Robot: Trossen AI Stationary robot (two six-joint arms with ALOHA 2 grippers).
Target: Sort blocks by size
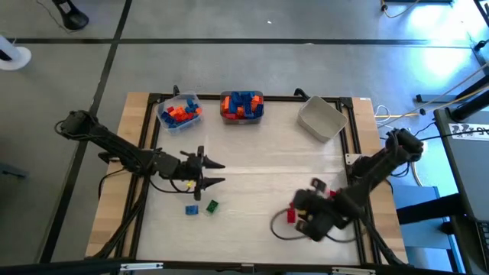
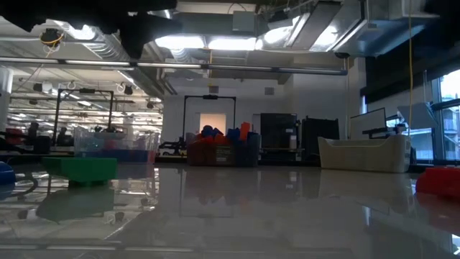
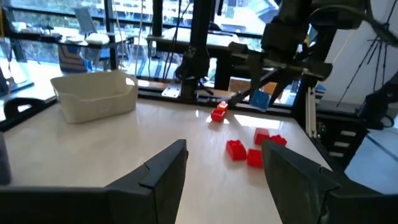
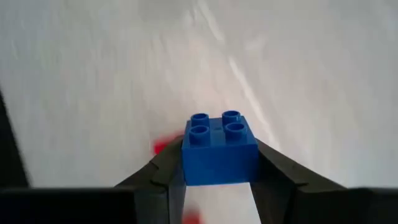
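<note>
My right gripper (image 4: 219, 171) is shut on a small blue four-stud block (image 4: 219, 152) above the table's near right part, also seen from the left wrist as the blue block (image 3: 260, 99). Several red blocks (image 3: 236, 150) lie on the table under and around that arm (image 1: 317, 184). My left gripper (image 1: 219, 173) hovers open at the table's middle left, fingers level, nothing between them. A blue block (image 1: 191, 208) and a green block (image 1: 212, 205) rest on the table just near of it. My right gripper pinches the blue block by two opposite side walls (image 4: 189, 165), one finger (image 4: 280, 177) on each side. The fingers slant down from above. The block is lifted clear of the table, its studded face (image 4: 216, 124) in plain sight beyond the fingers.
Three bins stand along the far edge: a clear one (image 1: 179, 112) with orange and blue blocks, a second (image 1: 242, 107) full of blue and orange blocks, and a pale bin (image 1: 321, 118) with nothing showing in it. A dark frame (image 1: 153, 98) borders the table.
</note>
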